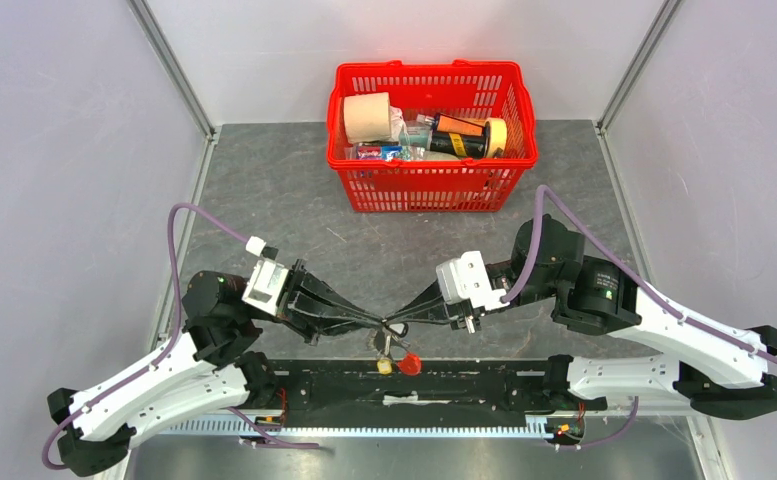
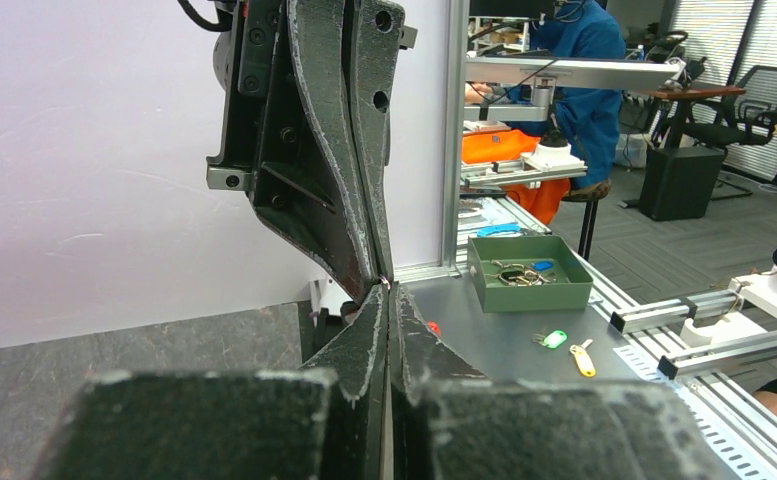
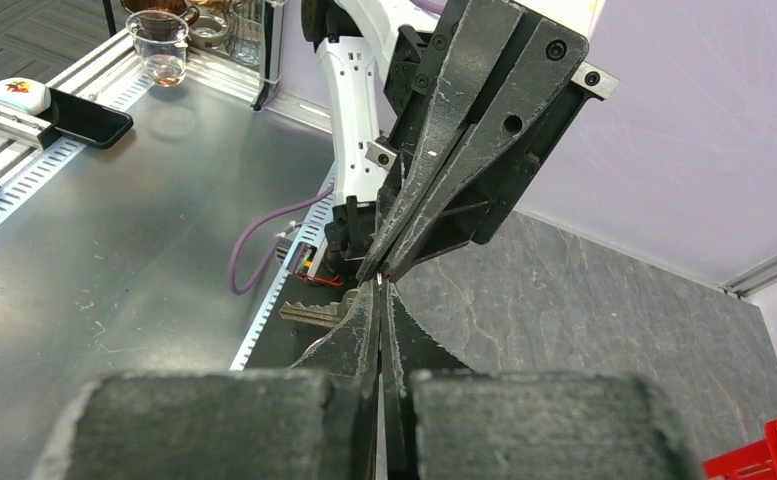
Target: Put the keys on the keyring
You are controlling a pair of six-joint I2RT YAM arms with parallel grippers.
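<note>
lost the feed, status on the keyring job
left gripper, right gripper both shut, tip to tip. keyring right at the tips, holder unclear. red basket far behind, apart from them.

Two tools in play, the left tool [image 1: 375,322] and the right tool [image 1: 405,321], tip to tip. One keyring [image 1: 409,363] just beside those tips; its keys I can't count. One red basket [image 1: 431,186] well beyond the tools, holding one tan roll [image 1: 366,117] and one yellow tape roll [image 1: 495,133].
</note>
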